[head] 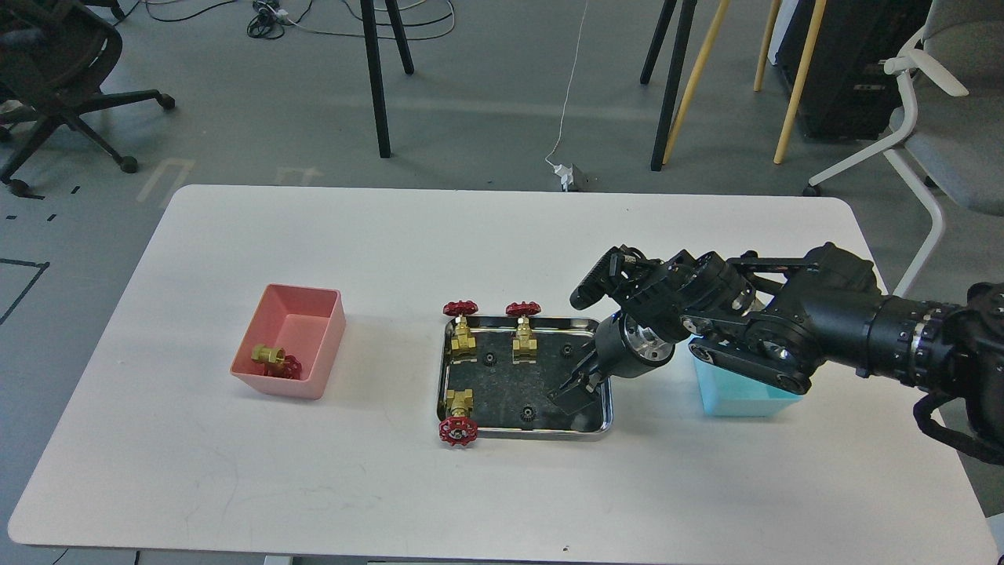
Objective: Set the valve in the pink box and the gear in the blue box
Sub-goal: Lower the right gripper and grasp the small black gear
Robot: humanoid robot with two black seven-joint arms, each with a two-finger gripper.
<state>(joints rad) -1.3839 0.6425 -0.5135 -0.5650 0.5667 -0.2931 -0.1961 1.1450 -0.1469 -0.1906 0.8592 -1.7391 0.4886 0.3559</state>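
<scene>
Black and tiny, a gear [529,412] lies on the dark mat of the steel tray [602,428], near the tray's front edge, just left of the right gripper [576,386], which hangs over the tray's right end with its fingers slightly apart and nothing visible between them. Two more gears [490,359] sit nearer the back edge. I judge the step in hand to be a gear pick: the fingers should come straight down astride the toothed rim, since so flat a wheel gives little to pinch, and the tray's raised lip leaves small room for a slanted approach. Three valves, brass bodies with red spoked wheels, remain: two [460,327] [523,328] at the back edge, one valve [458,416] at the front left corner, its wheel overhanging the lip. A fourth valve [276,361] lies in the pink box [328,333], left of the tray. The blue box [737,402], smooth plastic with tapered walls, sits right of the tray, half hidden under the arm. The left gripper is out of view.
</scene>
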